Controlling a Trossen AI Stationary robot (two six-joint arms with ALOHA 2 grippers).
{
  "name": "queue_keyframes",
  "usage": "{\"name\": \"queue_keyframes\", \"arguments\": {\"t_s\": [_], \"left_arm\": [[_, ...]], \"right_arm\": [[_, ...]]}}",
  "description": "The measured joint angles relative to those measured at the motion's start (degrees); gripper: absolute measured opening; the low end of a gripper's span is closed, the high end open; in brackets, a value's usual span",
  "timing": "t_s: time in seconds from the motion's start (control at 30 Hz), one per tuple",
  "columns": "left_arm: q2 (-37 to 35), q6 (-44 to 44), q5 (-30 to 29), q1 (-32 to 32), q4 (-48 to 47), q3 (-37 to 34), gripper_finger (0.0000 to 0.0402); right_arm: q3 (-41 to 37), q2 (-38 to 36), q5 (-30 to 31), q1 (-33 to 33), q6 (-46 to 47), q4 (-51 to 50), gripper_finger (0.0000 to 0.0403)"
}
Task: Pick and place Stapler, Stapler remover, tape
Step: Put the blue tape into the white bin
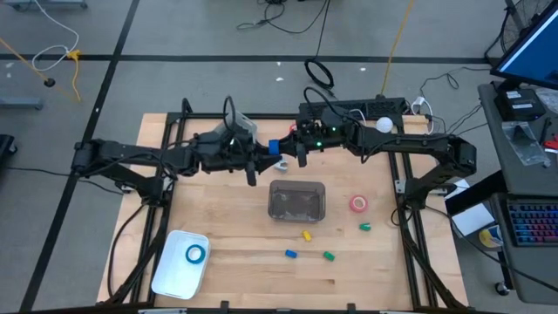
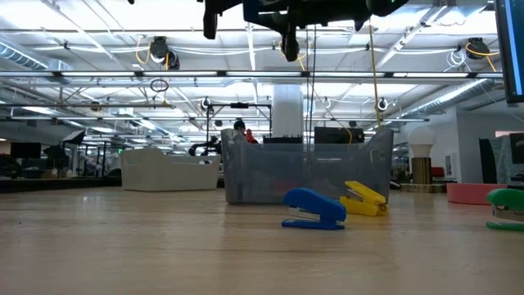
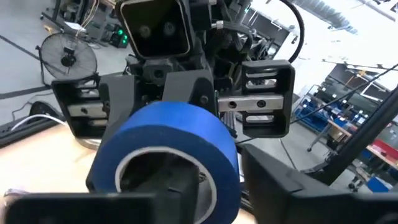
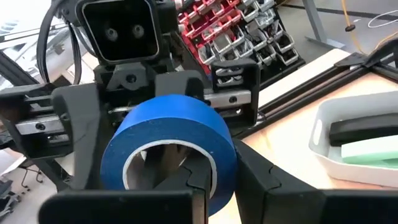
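A dark blue tape roll (image 1: 273,146) hangs in the air above the far middle of the table, where my two grippers meet. My left gripper (image 1: 264,151) reaches it from the left and my right gripper (image 1: 284,146) from the right, the right shut on it and the left still closing. Each wrist view is filled by the roll (image 3: 174,143) (image 4: 171,134) with the other gripper behind it. On the table lie a pink-red tape roll (image 1: 358,204) and small staplers: blue (image 2: 313,210), yellow (image 2: 363,198) and green (image 1: 329,256). A light blue roll (image 1: 194,254) lies in the white tray (image 1: 170,277). My left gripper has the roll between its two fingers, one finger (image 3: 280,177) against the roll's side (image 3: 235,171) and the other low by its open face. The fingers come level from the table's left. The roll is lifted clear of the table. My right gripper pinches the roll's wall (image 4: 217,177), one finger inside the hollow and the other finger (image 4: 267,183) outside. It comes level from the table's right. The roll sits tilted, its hollow centre showing to both wrist cameras, well above the table.
A clear plastic bin (image 1: 296,201) stands in the table's middle, just nearer than the grippers. Another green piece (image 1: 365,227) lies right of it. The white tray sits at the near left corner. Bare wood lies between the bin and the tray.
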Motion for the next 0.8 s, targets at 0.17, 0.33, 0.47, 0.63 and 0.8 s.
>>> {"name": "queue_keyframes", "arguments": {"t_s": [0.17, 0.33, 0.47, 0.63, 0.8], "left_arm": [[-0.36, 0.66, 5.13, 0.9, -1.0, 0.0, 0.0035], [-1.22, 0.5, 7.73, 1.29, -6.43, 0.04, 0.0035], [-3.7, 0.73, 5.78, 1.22, -16.77, 0.04, 0.0035], [-8.98, -1.82, 0.31, 1.41, -30.35, 0.07, 0.0035], [-12.87, -16.47, -0.19, -1.99, -47.24, 0.02, 0.0035]], "right_arm": [[0.0, 0.0, -0.74, -0.59, -0.51, 0.21, 0.0051], [0.0, 0.0, -4.39, -0.89, -5.24, -2.15, 0.0101], [0.0, -0.55, -7.72, -0.91, -6.45, -7.77, 0.0133], [-0.04, -0.43, -10.56, -1.07, -7.7, -13.93, 0.017], [-0.04, -0.5, -10.69, -1.4, -8.57, -17.14, 0.0191]]}}
